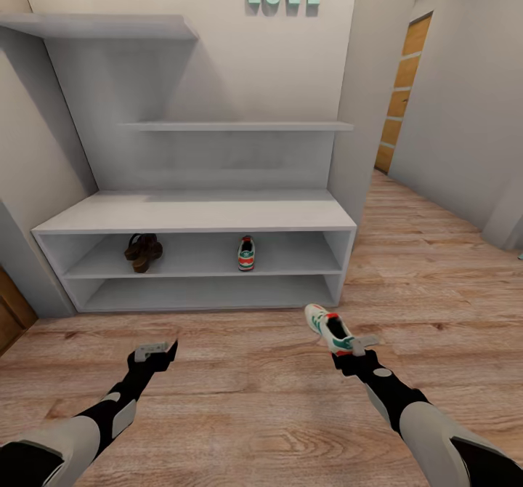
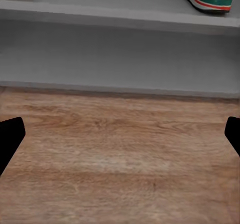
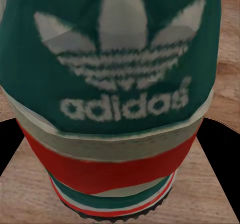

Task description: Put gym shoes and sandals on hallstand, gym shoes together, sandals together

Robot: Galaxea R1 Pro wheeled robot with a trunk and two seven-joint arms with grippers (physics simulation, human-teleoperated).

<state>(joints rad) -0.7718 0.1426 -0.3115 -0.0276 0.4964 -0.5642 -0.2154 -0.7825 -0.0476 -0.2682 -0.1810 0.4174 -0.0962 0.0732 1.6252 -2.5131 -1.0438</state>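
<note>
A gym shoe (image 3: pixel 120 83) sits very close to the lens, seen from its heel end and taking up most of the frame. Its upper part is a dark green panel carrying a white trefoil logo with the word "adidas" beneath it. Below the green runs a pale grey-white band, then a broad red-orange band, then thin green, white and red stripes down to a dark ridged sole edge at the bottom centre. Black fingers (image 3: pixel 10 149) show at the lower left and lower right edges, on either side of the shoe. Light brown wood-plank floor (image 3: pixel 231 43) shows at the right edge and in the lower corners.
</note>
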